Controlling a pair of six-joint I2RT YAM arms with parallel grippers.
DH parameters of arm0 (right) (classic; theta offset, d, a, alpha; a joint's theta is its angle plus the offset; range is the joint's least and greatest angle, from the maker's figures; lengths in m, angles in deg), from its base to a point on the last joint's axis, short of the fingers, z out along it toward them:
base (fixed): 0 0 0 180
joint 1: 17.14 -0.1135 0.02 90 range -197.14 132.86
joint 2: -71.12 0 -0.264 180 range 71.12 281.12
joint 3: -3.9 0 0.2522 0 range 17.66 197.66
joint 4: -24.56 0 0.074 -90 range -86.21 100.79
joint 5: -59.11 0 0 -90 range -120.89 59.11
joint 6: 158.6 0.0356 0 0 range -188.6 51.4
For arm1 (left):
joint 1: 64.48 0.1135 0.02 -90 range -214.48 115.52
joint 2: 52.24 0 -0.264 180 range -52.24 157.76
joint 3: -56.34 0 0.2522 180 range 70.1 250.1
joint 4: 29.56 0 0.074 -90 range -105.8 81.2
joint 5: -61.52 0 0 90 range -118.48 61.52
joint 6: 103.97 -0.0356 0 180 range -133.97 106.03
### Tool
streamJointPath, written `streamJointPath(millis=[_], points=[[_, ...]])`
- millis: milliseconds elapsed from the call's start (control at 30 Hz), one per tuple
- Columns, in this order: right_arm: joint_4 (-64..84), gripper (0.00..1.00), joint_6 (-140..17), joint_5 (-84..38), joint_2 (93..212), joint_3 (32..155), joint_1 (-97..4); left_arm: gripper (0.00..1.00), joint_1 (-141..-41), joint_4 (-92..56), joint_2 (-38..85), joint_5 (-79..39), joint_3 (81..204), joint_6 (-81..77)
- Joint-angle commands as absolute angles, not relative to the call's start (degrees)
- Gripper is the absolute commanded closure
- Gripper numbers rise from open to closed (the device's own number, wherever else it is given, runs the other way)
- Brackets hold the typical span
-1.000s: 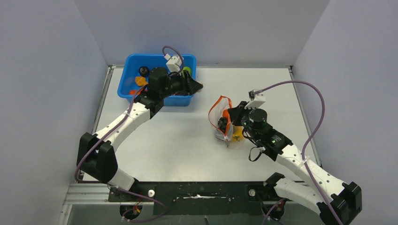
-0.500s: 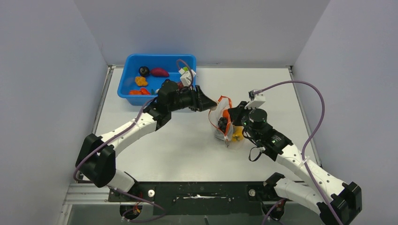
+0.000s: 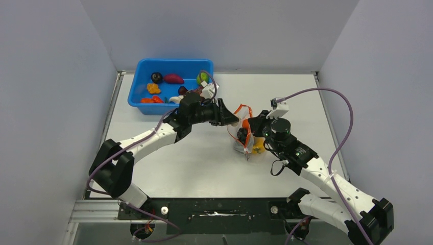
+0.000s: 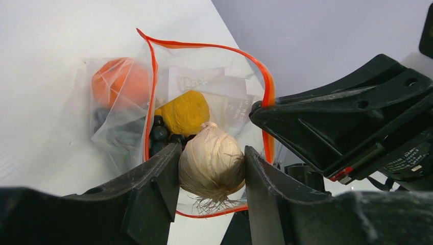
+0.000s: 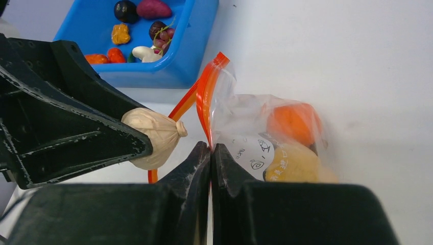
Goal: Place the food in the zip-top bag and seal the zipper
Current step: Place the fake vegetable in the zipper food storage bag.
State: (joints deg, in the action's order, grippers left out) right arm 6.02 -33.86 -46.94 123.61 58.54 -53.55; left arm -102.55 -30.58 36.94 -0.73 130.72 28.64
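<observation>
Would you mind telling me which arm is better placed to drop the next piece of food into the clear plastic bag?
Left. The left gripper holds the cream garlic-shaped toy at the open mouth of the clear plastic bag; the right gripper is pinching the bag's edge.

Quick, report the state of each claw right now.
Left claw: starting to open, holding the garlic bulb over the bag mouth.
Right claw: closed, pinching the zip-top bag at its rim.
</observation>
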Motion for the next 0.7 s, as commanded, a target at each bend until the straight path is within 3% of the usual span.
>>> streamJointPath(millis=[0, 300, 667], points=[[10.5, 1.0, -34.6, -48.2, 123.1, 60.2, -53.5, 0.56, -103.4, -33.0, 38.0, 0.4, 131.9, 28.1], [11.3, 1.0, -35.0, -48.3, 123.1, 59.5, -53.4, 0.43, -104.0, -29.0, 39.2, -1.0, 134.9, 25.5], [11.8, 1.0, -36.3, -47.4, 123.0, 59.4, -53.4, 0.44, -103.9, -24.9, 37.4, -3.9, 136.9, 20.7]])
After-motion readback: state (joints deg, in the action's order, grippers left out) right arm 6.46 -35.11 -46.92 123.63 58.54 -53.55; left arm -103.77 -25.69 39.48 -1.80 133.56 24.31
